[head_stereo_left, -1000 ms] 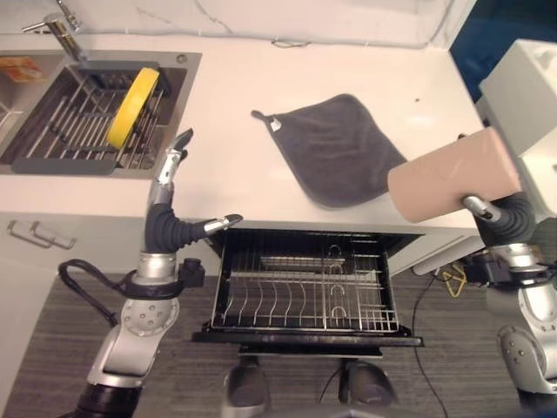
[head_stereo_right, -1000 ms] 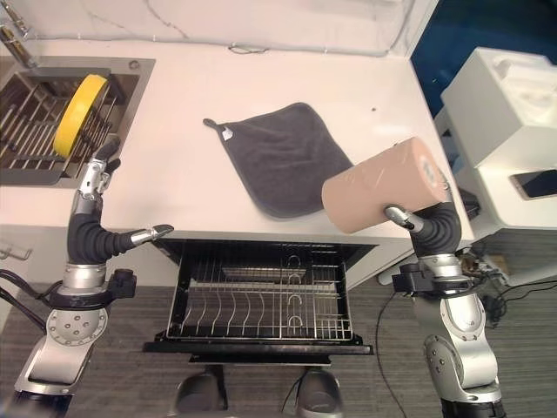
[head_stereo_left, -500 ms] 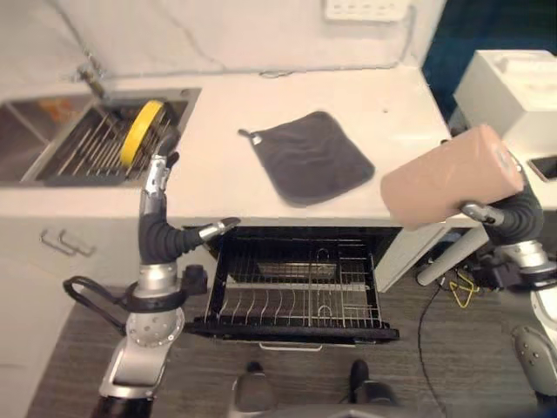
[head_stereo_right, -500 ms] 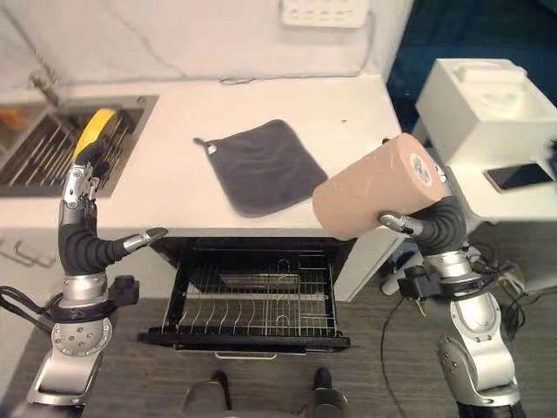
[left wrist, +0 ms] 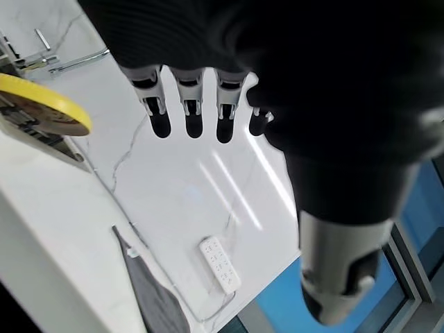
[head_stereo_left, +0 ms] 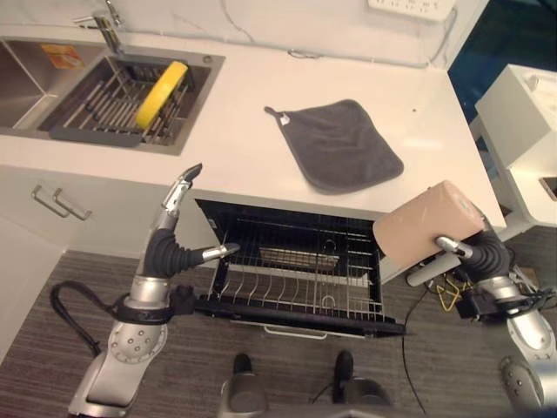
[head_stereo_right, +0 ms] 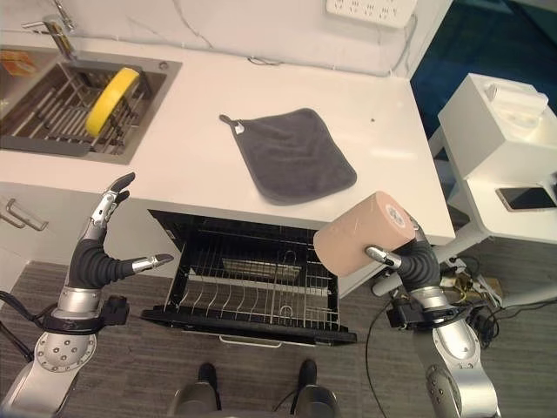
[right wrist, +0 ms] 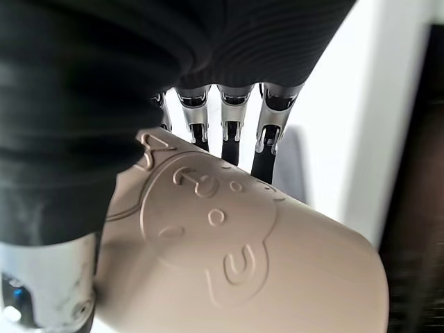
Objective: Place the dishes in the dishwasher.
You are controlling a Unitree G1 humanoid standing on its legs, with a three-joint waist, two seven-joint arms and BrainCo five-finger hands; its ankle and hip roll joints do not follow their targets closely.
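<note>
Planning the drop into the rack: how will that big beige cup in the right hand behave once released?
The beige plastic-looking cup is round-sided, so it would probably roll if laid down. It looks light for its bulk, held by the right hand alone. The dishwasher rack has wire tines that may tip it.

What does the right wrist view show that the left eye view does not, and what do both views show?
The right wrist view alone shows the raised cartoon face moulded into the beige plastic cup and the fingers of the right hand reaching past it.

The left eye view alone shows the open dishwasher rack, the dark grey cloth on the white counter, the yellow plate standing in the sink rack, and the open left hand.

Both show the cup held in the right hand.
</note>
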